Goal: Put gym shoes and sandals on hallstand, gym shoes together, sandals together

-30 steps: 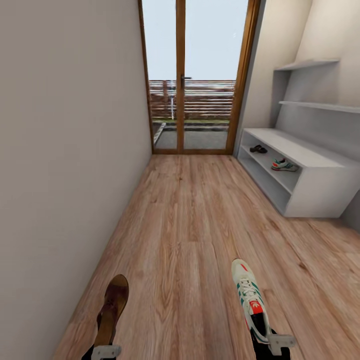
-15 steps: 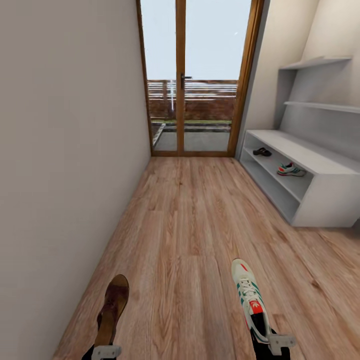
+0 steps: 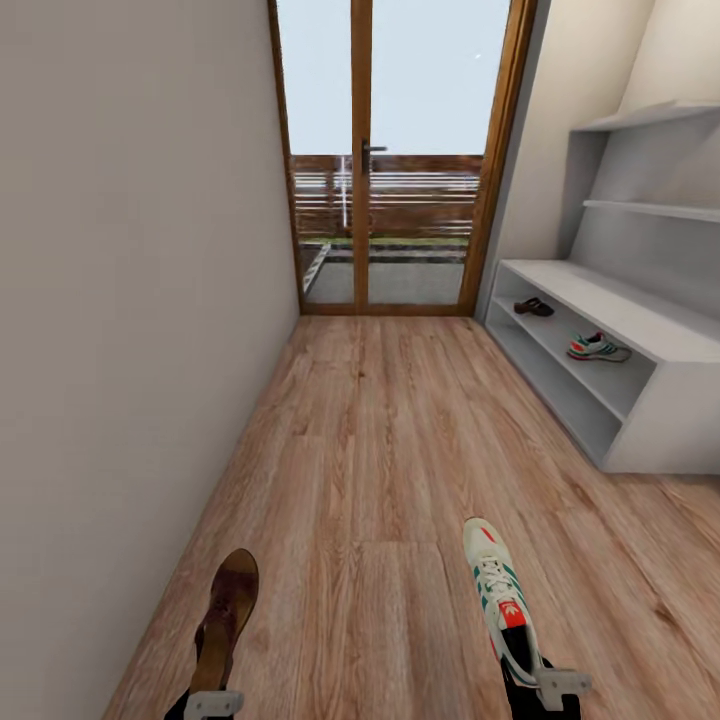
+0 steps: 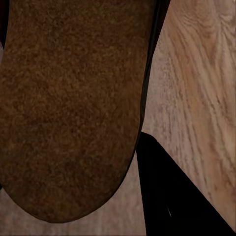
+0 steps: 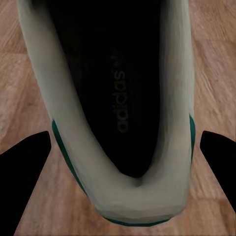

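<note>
The task stood about half done, judging by how things lay: one flat brown leather sandal (image 3: 533, 307) and one white lace-up trainer with green stripes (image 3: 598, 348) already sat on the upper open shelf of the wide pale grey hallstand (image 3: 660, 415) at the right of the head view, well apart from each other, so each awaited its mate. The other two were being carried. At the lower left of the head view the left gripper (image 3: 211, 704) held the second brown sandal (image 3: 227, 615) by its heel, toe pointing ahead above the light wood-grain plank floor (image 3: 380, 450); the left wrist view showed its dark, grainy footbed (image 4: 73, 108) close up. At the lower right the right gripper (image 3: 553, 686) pinched the heel of the second white trainer with green side stripes and a red-orange tongue patch (image 3: 502, 598); the right wrist view looked into its dark opening and pale heel collar (image 5: 132, 196), a dark finger (image 5: 24, 167) on either side. What was left, in my judgement, was to reach the hallstand and set each shoe beside its partner.
</note>
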